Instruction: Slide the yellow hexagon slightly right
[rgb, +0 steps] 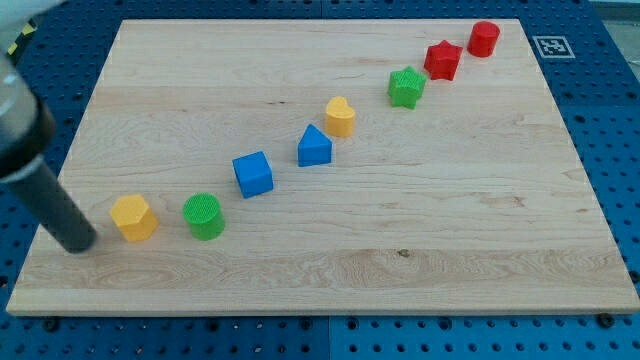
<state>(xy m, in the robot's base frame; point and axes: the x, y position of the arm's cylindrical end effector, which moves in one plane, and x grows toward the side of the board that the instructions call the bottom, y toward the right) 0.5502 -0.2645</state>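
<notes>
The yellow hexagon (133, 217) lies on the wooden board (400, 250) near the view's lower left. My tip (80, 245) rests on the board just left of it, a small gap apart. The dark rod leans up toward the view's upper left corner. A green cylinder (204, 216) stands right of the hexagon, with a small gap between them.
A diagonal row of blocks runs up to the view's top right: blue cube (253, 173), blue triangular block (314, 147), yellow heart-like block (340, 116), green star (406, 87), red star (442, 60), red cylinder (484, 38). The board's left edge is close to my tip.
</notes>
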